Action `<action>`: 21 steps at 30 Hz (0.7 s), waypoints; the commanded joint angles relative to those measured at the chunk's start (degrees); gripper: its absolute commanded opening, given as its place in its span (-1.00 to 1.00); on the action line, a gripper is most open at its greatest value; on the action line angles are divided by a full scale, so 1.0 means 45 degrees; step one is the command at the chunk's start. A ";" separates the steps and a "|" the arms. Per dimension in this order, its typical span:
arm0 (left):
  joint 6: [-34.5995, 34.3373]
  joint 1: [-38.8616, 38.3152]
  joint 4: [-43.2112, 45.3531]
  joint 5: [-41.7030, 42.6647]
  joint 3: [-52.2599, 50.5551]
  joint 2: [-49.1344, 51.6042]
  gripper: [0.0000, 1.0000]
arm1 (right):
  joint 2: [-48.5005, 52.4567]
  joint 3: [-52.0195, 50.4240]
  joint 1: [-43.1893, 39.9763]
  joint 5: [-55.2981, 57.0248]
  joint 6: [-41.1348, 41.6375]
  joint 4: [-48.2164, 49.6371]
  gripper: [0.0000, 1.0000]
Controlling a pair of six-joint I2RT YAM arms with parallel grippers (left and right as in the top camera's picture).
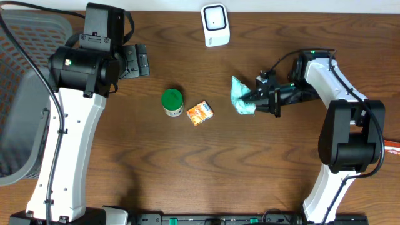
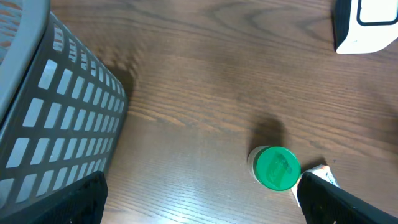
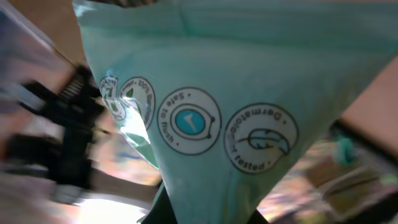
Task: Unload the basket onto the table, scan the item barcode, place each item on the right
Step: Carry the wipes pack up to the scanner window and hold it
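The right gripper [image 1: 256, 100] is clamped on a teal pouch [image 1: 239, 99], right of the desk [image 1: 187, 169] centre, below the white scanner [image 1: 215, 25]. The left gripper [image 1: 139, 60] is wide and empty. This looks like the carrying step. Next, the barcode, not visible here, must face the scanner.

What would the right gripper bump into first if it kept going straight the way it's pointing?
Perhaps the green-lidded tub, though the teal packet it holds would arrive first, and height is unclear.

Left gripper [image 1: 139, 60]: fingers spread wide.
Right gripper [image 1: 252, 101]: fingers pinched tight on teal pouch [image 1: 238, 92], which juts beyond the fingertips.
Right arm: folded sharply at the elbow.
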 commanded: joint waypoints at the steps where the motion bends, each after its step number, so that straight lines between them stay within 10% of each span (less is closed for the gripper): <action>1: 0.0029 0.0063 -0.0044 -0.0204 0.0044 0.0049 0.96 | -0.0311 0.0165 -0.0102 -0.1540 0.3254 0.0053 -0.98; 8: 0.0029 0.0063 -0.0044 -0.0204 0.0044 0.0049 0.96 | -0.0311 0.0165 -0.0068 0.0155 0.2701 0.2846 -0.98; 21: 0.0034 0.0063 -0.0044 -0.0204 0.0044 0.0049 0.95 | -0.0291 0.0165 0.0884 0.4221 0.6407 1.6582 -0.97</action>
